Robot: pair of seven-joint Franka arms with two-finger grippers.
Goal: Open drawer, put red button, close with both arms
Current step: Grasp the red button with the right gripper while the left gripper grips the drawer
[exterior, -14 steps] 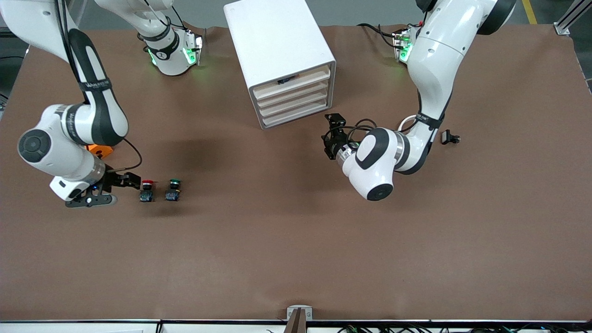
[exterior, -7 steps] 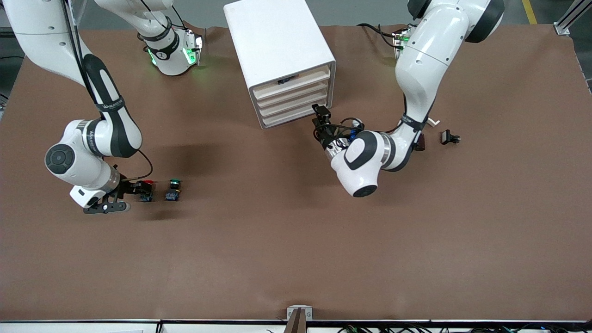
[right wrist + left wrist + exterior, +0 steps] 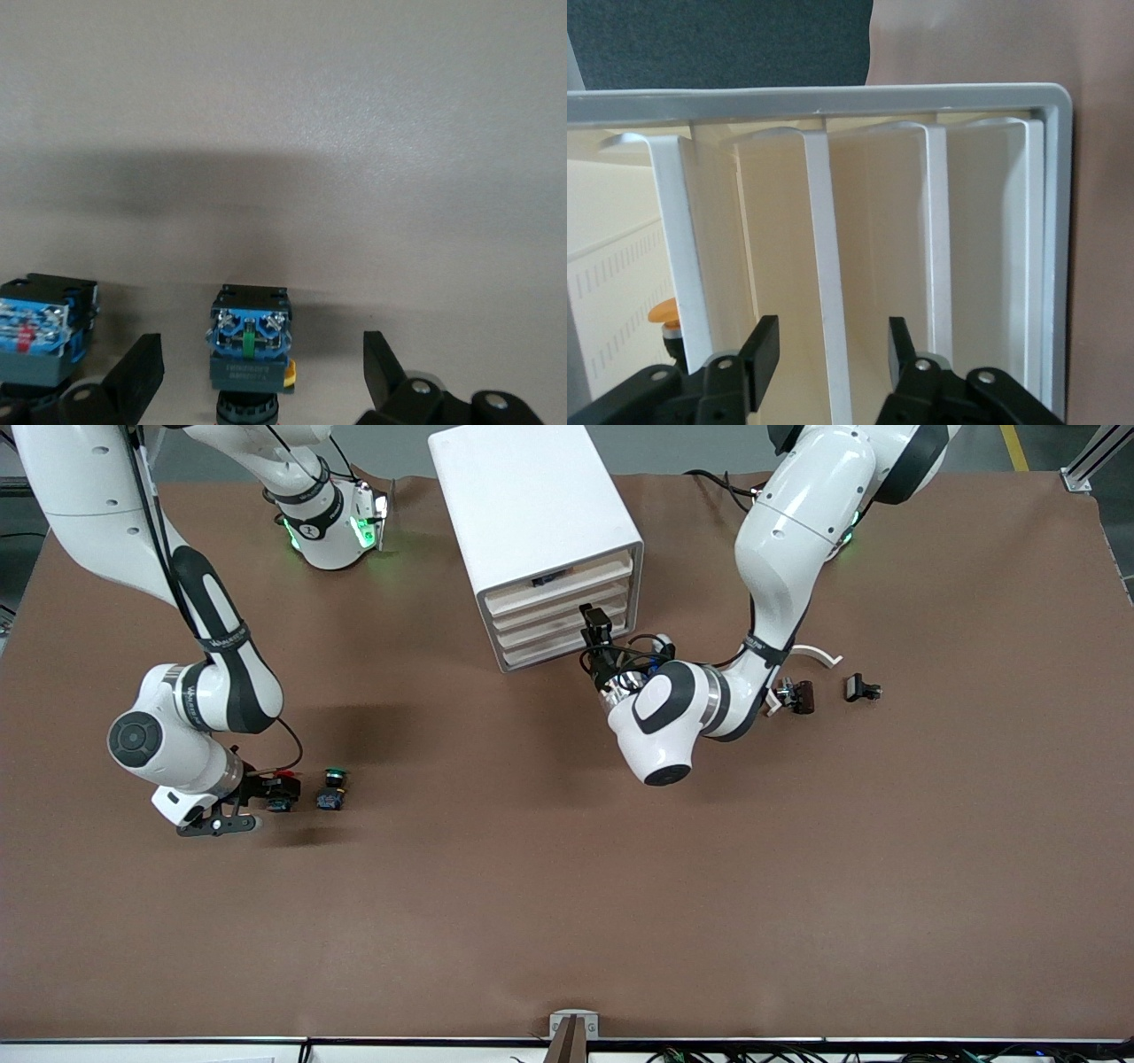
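The red button (image 3: 283, 779) lies on the brown table toward the right arm's end, partly hidden by my right gripper (image 3: 278, 791). In the right wrist view the button's blue base (image 3: 250, 345) lies between the open fingers (image 3: 137, 372), which do not touch it; my right gripper (image 3: 261, 376) is low over it. The white drawer cabinet (image 3: 532, 505) stands at the table's middle, its drawers flush. My left gripper (image 3: 595, 631) is open right in front of the drawer fronts (image 3: 824, 266). Its midpoint (image 3: 833, 347) straddles one drawer's front lip without gripping it.
The green button (image 3: 334, 788) lies beside the red one, toward the table's middle, and shows in the right wrist view (image 3: 35, 341). Small black parts (image 3: 797, 695) (image 3: 861, 688) and a white curved piece (image 3: 815, 654) lie toward the left arm's end. A small orange-topped item (image 3: 663, 314) sits inside the cabinet.
My left gripper has moved in toward the cabinet until it is at the drawer fronts. My right gripper has come down toward the red button and is now open low over it.
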